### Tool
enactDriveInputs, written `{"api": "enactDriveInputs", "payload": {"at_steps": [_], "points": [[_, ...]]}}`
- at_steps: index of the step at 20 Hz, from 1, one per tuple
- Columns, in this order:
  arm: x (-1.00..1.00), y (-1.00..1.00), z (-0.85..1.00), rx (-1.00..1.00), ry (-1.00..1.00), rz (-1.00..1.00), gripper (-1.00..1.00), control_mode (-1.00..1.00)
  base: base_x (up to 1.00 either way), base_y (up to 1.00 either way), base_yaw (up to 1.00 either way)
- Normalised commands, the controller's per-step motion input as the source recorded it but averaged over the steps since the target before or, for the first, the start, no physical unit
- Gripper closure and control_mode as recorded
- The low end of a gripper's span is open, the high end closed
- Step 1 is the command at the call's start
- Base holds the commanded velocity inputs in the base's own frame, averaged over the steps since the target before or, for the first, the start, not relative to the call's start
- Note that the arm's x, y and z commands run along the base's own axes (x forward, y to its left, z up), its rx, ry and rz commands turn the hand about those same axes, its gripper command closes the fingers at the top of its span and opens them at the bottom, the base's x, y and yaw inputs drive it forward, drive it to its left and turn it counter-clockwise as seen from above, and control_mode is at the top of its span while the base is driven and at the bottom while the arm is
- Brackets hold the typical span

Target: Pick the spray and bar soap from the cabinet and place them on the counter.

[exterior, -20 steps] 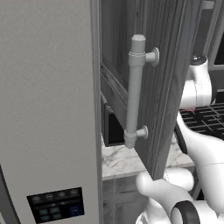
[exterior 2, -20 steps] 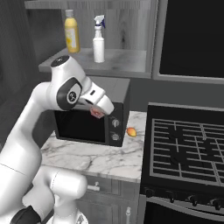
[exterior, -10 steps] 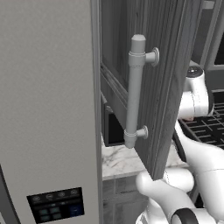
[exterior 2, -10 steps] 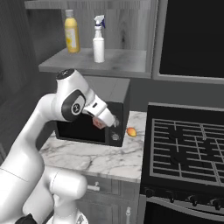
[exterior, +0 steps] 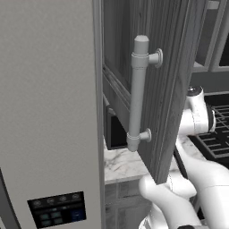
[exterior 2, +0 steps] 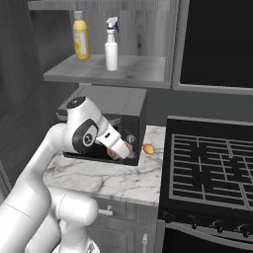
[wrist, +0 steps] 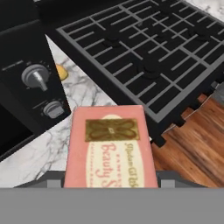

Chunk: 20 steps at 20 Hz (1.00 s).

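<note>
Claw [exterior 2: 123,151] clamped on pink bar soap [wrist: 111,153], fingertips hidden behind it, over marble counter [exterior 2: 104,179]

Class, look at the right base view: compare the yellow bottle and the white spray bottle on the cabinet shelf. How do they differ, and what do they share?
Colour: the yellow bottle is yellow with a white cap; the spray bottle is white with a blue trigger head.
Top: the yellow bottle ends in a plain cap, while the spray bottle has a nozzle and trigger.
Place: the yellow bottle stands left of the spray bottle.
Shared: both stand upright on the cabinet shelf, apart from each other.
</note>
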Motion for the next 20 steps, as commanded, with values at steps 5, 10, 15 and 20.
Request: {"api": "enactDriveInputs", "payload": {"at_steps": [5,10,15,20], "points": [[-0.01,-0.02,-0.57,0.0,0.01,-0.03,1.0,-1.0,0.0,0.0,0.0],[0.0,-0.06,-0.5,0.0,0.01,-0.02,1.0,-1.0,0.0,0.0,0.0],[0.01,-0.08,-0.41,0.0,0.0,-0.02,1.0,-1.0,0.0,0.0,0.0],[0.04,-0.13,-0.32,0.0,0.0,-0.02,1.0,-1.0,0.0,0.0,0.0]]}}
